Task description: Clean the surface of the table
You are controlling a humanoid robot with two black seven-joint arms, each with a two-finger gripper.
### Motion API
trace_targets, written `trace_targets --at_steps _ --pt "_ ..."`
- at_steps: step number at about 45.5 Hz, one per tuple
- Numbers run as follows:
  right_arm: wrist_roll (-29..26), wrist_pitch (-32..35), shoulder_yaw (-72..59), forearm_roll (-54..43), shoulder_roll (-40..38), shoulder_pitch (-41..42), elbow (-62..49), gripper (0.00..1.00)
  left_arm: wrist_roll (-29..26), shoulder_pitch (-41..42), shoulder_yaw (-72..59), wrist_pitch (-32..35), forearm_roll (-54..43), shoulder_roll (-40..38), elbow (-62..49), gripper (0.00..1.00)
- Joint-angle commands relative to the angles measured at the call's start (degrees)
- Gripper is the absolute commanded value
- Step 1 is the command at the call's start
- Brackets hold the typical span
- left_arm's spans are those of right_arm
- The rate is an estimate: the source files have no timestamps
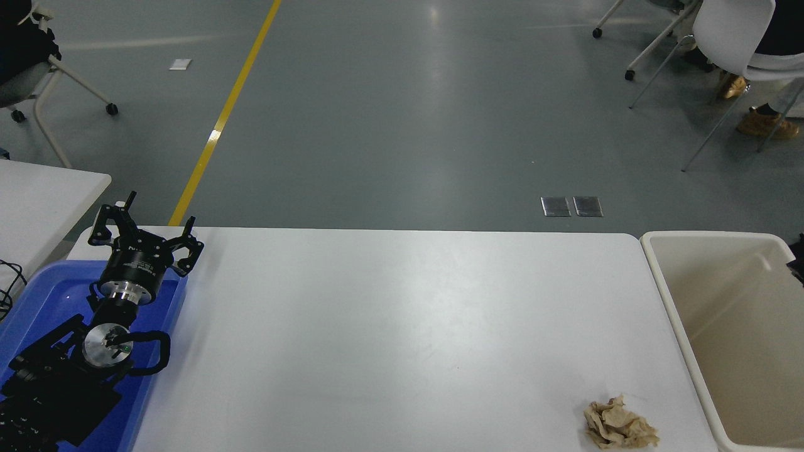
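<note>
The white bench top fills the lower middle of the head view, wide and matte, its rounded far corners meeting grey floor. Near its front right corner lies a crumpled wad of brown paper, alone on the surface and just beside the cream-coloured bin that stands against the bench's right end. At the opposite end, the left tool hangs over the far left corner of the bench, its black fingers spread apart and holding nothing; the wad is well apart from it, across nearly the whole bench. The left arm behind it lies over a blue tray at the lower left. Only a dark sliver of the right tool shows at the right edge above the bin, and whether it is apart or together cannot be told. A smaller white table sits at the left edge; chairs and a yellow line mark the floor beyond.
</note>
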Motion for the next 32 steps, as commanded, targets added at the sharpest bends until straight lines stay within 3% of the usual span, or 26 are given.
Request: trace_targets --at_steps 1,9,19,32 --pt "1.0 -0.1 13.4 0.1 -0.7 6.0 0.9 0.98 0.0 0.0 0.0 0.0 0.0 0.0 0.0 1.00" --pt "3.5 -0.1 25.0 0.2 -2.3 8.9 6.6 0.98 0.0 0.0 0.0 0.0 0.0 0.0 0.0 1.00" --pt "3.6 -0.2 44.6 0.2 -3.8 8.6 22.9 0.98 0.0 0.0 0.0 0.0 0.0 0.0 0.1 1.00" --pt "3.8 -0.2 57.7 0.2 -1.7 5.8 35.2 0.98 0.0 0.0 0.0 0.0 0.0 0.0 0.0 1.00"
